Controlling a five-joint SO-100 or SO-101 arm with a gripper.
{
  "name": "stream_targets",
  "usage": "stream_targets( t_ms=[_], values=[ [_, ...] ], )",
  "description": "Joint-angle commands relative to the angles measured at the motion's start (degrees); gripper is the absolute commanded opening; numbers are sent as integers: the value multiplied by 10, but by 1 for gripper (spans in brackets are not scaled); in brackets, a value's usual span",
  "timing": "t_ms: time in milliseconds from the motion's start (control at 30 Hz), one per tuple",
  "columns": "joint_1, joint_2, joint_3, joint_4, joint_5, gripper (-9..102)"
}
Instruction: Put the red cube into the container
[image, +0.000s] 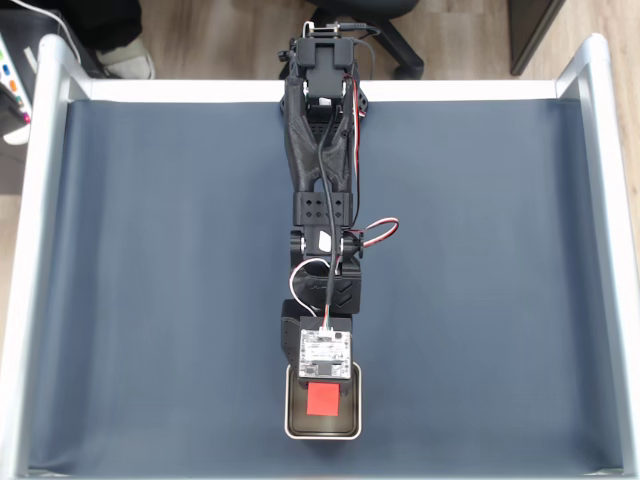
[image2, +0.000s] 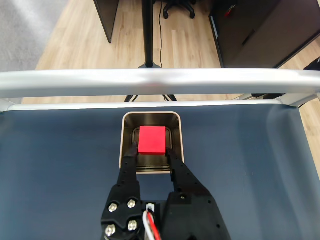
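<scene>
The red cube (image2: 152, 139) sits inside the opening of the container (image2: 127, 150), a small square metal tin with a shiny rim, near the table's edge. In the wrist view my gripper (image2: 152, 148) reaches into the tin, and its two black fingers (image2: 131, 160) press against the cube's lower left and right sides. From the fixed view, the red cube (image: 322, 399) shows in the middle of the container (image: 291, 410), just past the wrist's white circuit board. I cannot tell whether the cube rests on the tin's floor.
The dark blue mat (image: 150, 280) is framed by a raised silver rail (image2: 160, 81); the tin stands close to that rail. My black arm (image: 322, 200) stretches down the middle of the table from its base at the far edge.
</scene>
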Motion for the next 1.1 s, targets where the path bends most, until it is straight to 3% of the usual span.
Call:
stream_targets(
  t_ms=[0, 733, 867, 1067],
  values=[
    [7, 18, -3, -18, 1, 19],
    [9, 19, -1, -40, 0, 20],
    [8, 36, 2, -40, 1, 17],
    [0, 115, 25, -36, 20, 4]
  ],
)
